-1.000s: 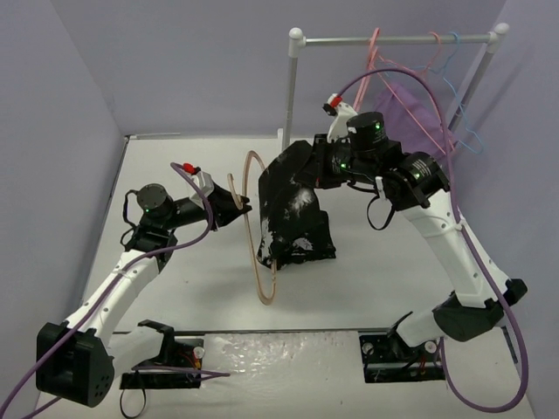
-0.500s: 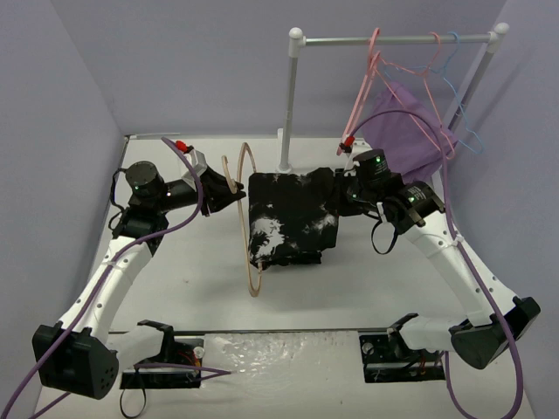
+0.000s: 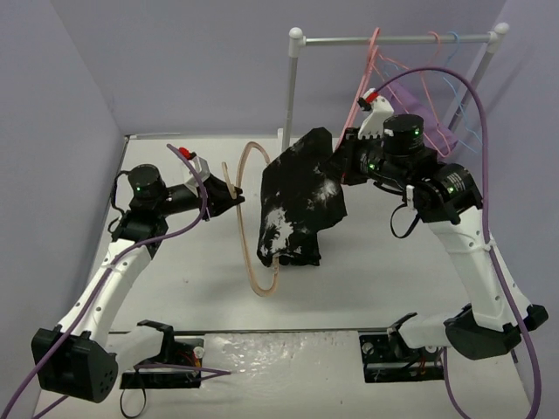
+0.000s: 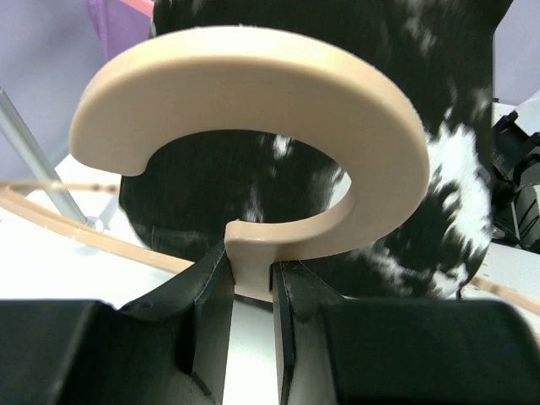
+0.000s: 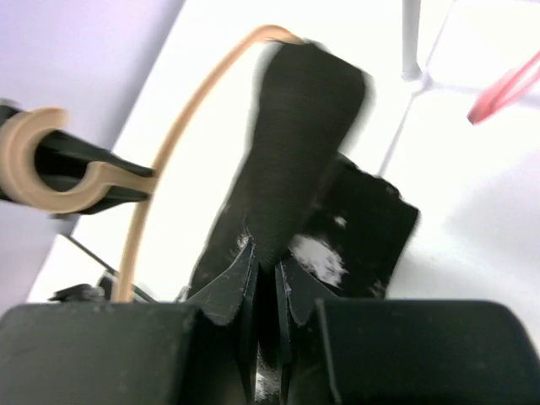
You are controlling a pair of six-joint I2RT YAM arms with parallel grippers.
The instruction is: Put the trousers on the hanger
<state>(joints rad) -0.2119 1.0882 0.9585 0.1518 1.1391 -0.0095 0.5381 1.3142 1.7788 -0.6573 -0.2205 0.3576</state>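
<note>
Lilac walls (image 3: 175, 61), white table (image 3: 376, 279), white clothes rail (image 3: 341, 39) at back rt, even light.

I work in what looks like a robotics lab booth. Plain lilac walls (image 3: 79, 78) box in a white table (image 3: 384, 279) on three sides. My two arms (image 3: 476, 253) are bolted at its near edge on dark mounts (image 3: 397, 358), with purple cables (image 3: 485, 96) looping free. At the back stands a small white clothes rail (image 3: 393, 38) hung with thin hangers (image 3: 373, 54), like a test prop.
</note>
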